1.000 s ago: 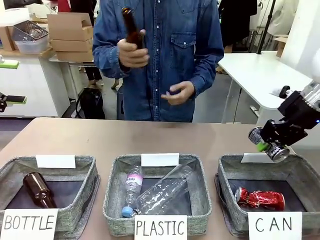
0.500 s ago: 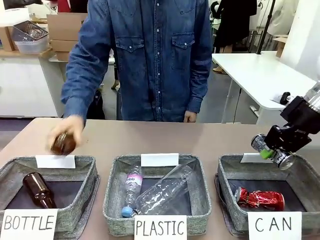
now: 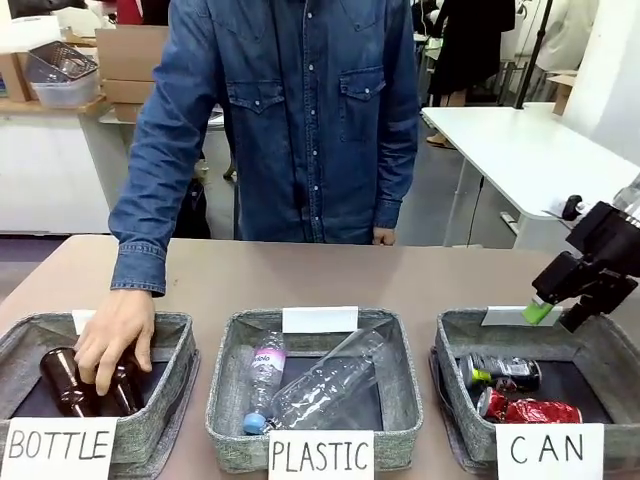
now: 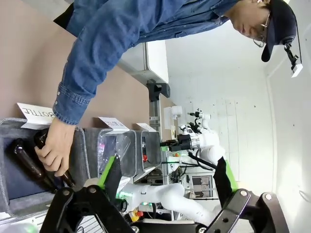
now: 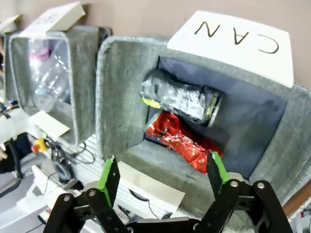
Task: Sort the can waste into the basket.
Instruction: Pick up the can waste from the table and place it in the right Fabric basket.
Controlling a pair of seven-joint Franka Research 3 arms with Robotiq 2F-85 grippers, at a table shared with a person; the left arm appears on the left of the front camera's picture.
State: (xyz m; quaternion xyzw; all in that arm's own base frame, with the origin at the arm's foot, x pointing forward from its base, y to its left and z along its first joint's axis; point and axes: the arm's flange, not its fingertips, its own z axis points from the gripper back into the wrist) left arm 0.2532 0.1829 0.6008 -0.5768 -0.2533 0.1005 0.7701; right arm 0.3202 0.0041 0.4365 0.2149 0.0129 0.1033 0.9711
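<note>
My right pincer (image 3: 556,312) hangs spread wide and empty over the far rim of the can basket (image 3: 455,345), which puts the drop straight into it. In the right wrist view the green pads frame the basket's inside: the black can (image 5: 181,99) lies on its side at about 12 o'clock from the crushed red can (image 5: 182,141), touching it. Both cans sit on the dark bottom, so I judge the sorting done. My left pincer (image 4: 165,177) is also wide open, holding nothing. At 9 o'clock along the counter (image 3: 300,275), the person's hand (image 3: 115,335) rests on brown bottles (image 3: 62,382) in the bottle basket (image 3: 170,355).
</note>
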